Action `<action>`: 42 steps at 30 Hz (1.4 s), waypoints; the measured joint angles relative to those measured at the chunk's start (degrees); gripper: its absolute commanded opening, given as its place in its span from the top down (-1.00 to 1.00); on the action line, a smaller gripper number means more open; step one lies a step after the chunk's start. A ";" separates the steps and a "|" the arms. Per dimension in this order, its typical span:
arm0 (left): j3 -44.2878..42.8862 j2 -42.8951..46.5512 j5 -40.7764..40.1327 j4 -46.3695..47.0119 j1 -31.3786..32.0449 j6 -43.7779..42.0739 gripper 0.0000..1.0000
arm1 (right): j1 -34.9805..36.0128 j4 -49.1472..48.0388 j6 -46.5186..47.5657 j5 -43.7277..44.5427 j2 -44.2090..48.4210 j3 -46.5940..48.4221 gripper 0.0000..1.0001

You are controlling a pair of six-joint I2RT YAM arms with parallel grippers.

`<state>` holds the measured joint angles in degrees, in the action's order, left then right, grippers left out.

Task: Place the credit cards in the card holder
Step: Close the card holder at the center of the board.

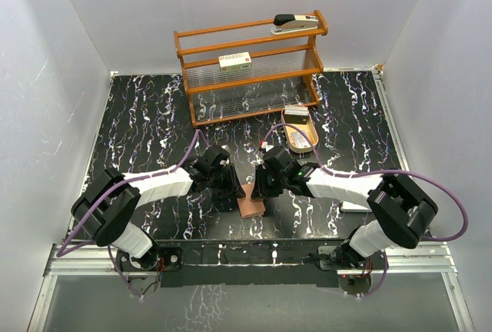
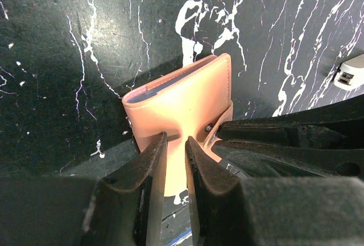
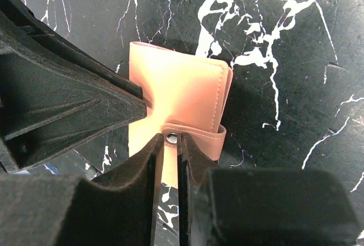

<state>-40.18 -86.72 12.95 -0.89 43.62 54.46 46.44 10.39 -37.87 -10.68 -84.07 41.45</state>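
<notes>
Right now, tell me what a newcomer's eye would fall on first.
At the near middle of the table, the left gripper and right gripper each pinch the reddish-brown card holder, the right one by its tab. Behind them stands a wooden rack with a stapler on top.
</notes>
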 measured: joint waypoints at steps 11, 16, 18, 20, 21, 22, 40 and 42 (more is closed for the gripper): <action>0.00 0.00 -0.02 -0.02 0.00 0.00 0.63 | -0.07 0.31 0.04 0.46 -0.76 0.11 0.82; 0.00 0.00 -0.02 -0.02 0.00 0.02 0.63 | -0.04 2.58 0.20 0.81 -2.03 1.95 0.83; 0.00 0.00 -0.02 0.02 0.00 0.04 0.63 | -0.04 3.58 0.31 0.92 -2.80 3.02 0.83; 0.00 0.00 -0.02 0.07 0.00 0.13 0.63 | 0.00 4.66 0.37 1.05 -3.43 3.91 0.82; 0.00 0.00 -0.02 0.13 0.00 0.15 0.63 | 0.00 5.07 0.44 1.09 -3.72 4.28 0.82; 0.00 0.00 -0.02 0.24 0.00 0.15 0.63 | 0.02 5.68 0.55 1.11 -4.13 4.85 0.82; 0.15 1.51 -2.62 -2.12 -0.02 1.22 0.77 | 0.33 18.18 4.00 -0.20 -13.11 15.58 0.84; 0.17 3.04 -3.58 -3.76 -0.33 1.46 0.73 | 0.61 20.04 4.44 0.22 -14.14 17.16 0.84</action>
<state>-40.01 -83.68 9.37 -4.64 43.29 55.92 47.05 30.44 -33.43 -10.46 -98.21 58.61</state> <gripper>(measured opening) 0.119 0.085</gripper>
